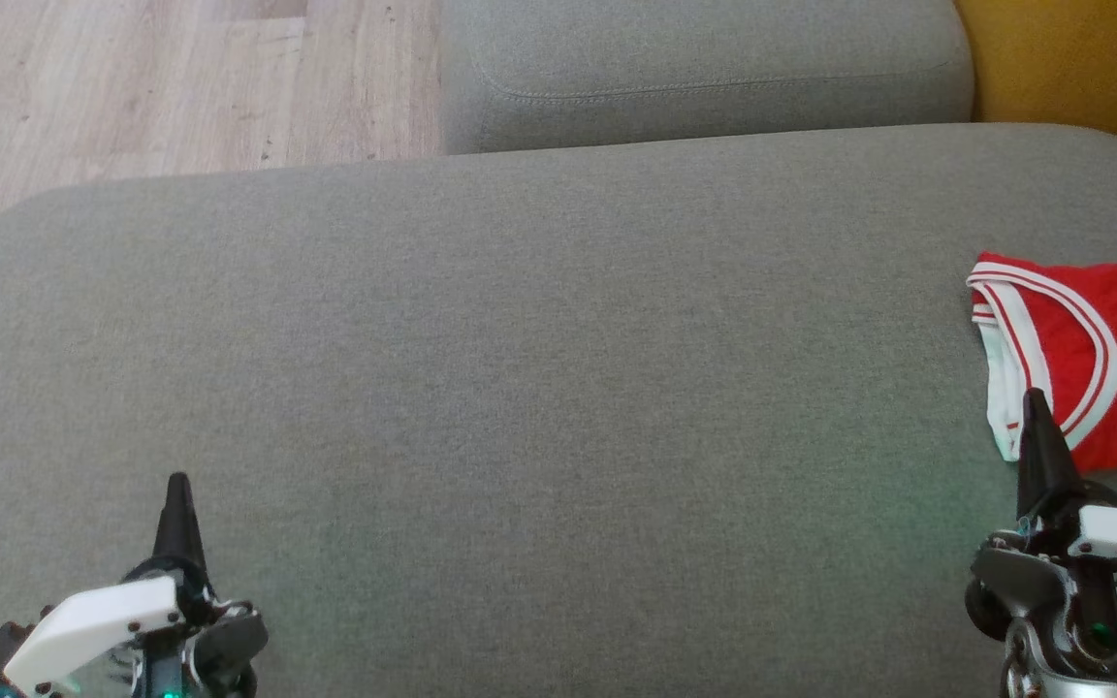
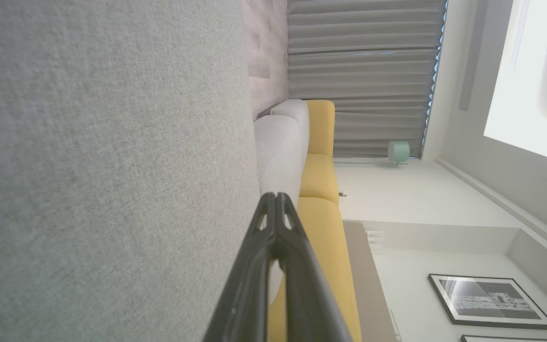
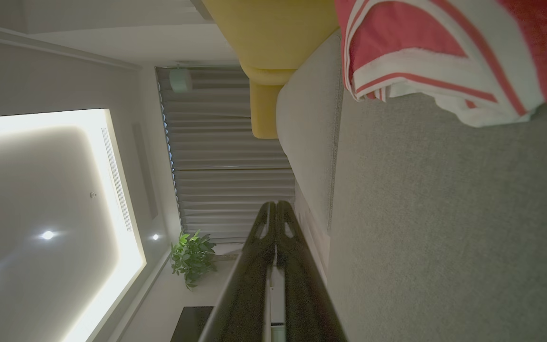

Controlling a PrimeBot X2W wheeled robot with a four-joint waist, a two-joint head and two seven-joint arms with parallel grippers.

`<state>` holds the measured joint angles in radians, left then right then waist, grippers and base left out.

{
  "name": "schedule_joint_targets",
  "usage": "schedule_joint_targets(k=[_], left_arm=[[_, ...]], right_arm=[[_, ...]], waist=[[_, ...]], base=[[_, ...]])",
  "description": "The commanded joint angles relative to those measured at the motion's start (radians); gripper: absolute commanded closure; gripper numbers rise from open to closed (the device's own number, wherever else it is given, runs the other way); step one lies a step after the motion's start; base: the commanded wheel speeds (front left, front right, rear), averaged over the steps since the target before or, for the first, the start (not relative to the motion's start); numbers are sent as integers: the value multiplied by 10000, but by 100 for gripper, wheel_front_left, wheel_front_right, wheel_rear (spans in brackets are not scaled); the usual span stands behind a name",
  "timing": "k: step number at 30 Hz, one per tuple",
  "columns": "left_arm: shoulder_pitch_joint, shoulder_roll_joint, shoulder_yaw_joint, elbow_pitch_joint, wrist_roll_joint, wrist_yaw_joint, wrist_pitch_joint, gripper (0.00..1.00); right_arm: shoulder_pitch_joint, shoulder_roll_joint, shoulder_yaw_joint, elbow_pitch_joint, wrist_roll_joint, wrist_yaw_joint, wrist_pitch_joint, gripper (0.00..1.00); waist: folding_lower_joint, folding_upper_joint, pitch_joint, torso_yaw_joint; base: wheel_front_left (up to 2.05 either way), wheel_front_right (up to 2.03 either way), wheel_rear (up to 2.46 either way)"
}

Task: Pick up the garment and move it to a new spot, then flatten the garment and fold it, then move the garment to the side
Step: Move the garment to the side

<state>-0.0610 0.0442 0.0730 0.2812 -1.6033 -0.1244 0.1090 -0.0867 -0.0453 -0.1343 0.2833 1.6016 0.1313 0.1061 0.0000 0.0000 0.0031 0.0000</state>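
The garment (image 1: 1092, 349) is a red jersey with white trim, folded and lying at the right edge of the grey cushion (image 1: 539, 388); the picture's right border cuts it off. It also fills the upper right of the right wrist view as the garment (image 3: 444, 52). My right gripper (image 1: 1036, 397) is shut and empty, its tip over the garment's near left corner in the head view. In its own view the right gripper (image 3: 276, 205) has both fingers pressed together. My left gripper (image 1: 177, 482) is shut and empty at the lower left, far from the garment; the left gripper (image 2: 276, 197) shows closed tips.
A second grey cushion (image 1: 704, 68) lies behind the big one. Wooden floor (image 1: 161, 78) is at the upper left, yellow upholstery (image 1: 1082, 58) at the upper right. The wide grey surface between the grippers is bare.
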Motion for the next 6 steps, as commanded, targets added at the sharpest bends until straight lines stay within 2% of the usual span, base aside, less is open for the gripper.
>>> schedule_joint_targets(k=[1,6], left_arm=[[-470,60,405,-360,-56,-63,40,100],[-470,60,405,-360,-56,-63,40,100]], right_arm=[[-212,-49,207,-385,72,-6,70,100],[-212,-49,207,-385,72,-6,70,100]], waist=[[0,0,0,0],[0,0,0,0]], base=[[0,0,0],[0,0,0]])
